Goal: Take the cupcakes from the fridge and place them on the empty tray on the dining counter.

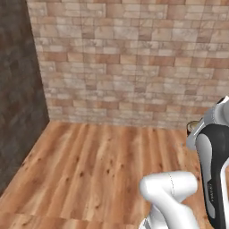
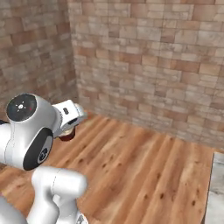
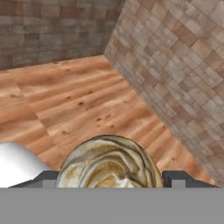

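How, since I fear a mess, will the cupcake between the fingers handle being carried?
The cupcake is probably light, since it just spans the gap between the fingers. Its swirled tan frosting looks soft, so it would likely smear or dent if touched. Its dark red wrapper would probably crumple under a hard squeeze.

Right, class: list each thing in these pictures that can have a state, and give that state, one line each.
cupcake: gripped from both sides, held up above the wooden floor, tan frosting swirl whole.
gripper: closed on the cupcake, jaws standing wide around it.
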{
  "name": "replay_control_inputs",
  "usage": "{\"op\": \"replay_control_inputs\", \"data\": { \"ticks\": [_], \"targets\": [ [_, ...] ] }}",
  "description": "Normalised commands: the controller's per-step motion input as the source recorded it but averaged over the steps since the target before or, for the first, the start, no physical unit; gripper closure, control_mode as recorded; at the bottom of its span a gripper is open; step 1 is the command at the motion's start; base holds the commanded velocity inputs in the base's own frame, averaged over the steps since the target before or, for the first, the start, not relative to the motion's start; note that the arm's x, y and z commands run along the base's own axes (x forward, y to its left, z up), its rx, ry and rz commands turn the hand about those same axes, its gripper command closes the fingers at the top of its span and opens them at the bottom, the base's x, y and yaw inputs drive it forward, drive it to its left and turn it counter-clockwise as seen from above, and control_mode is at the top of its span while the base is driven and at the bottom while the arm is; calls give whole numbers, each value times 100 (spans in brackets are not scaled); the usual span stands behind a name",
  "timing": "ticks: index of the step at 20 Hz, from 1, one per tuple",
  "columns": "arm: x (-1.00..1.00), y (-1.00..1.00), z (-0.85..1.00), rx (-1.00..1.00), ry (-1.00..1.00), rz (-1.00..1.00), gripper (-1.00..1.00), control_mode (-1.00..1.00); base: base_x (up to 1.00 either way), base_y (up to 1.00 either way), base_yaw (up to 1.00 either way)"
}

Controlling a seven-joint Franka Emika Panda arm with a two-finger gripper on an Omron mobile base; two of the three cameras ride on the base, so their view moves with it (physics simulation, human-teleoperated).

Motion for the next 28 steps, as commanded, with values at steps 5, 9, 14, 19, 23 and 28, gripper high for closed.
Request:
{"op": "replay_control_inputs", "data": {
  "ticks": [5, 9, 14, 19, 23, 28],
  "targets": [
    [0, 0, 0, 0, 0, 0, 100, 100, 89, 0, -55],
    [0, 0, 0, 0, 0, 0, 100, 100, 81, 0, -53],
    [0, 0, 0, 0, 0, 0, 100, 100, 79, 0, -50],
    [0, 0, 0, 0, 0, 0, 100, 100, 77, 0, -49],
    [0, 0, 0, 0, 0, 0, 100, 100, 72, 0, -54],
    [0, 0, 0, 0, 0, 0, 100, 100, 75, 0, -55]
  ]
}}
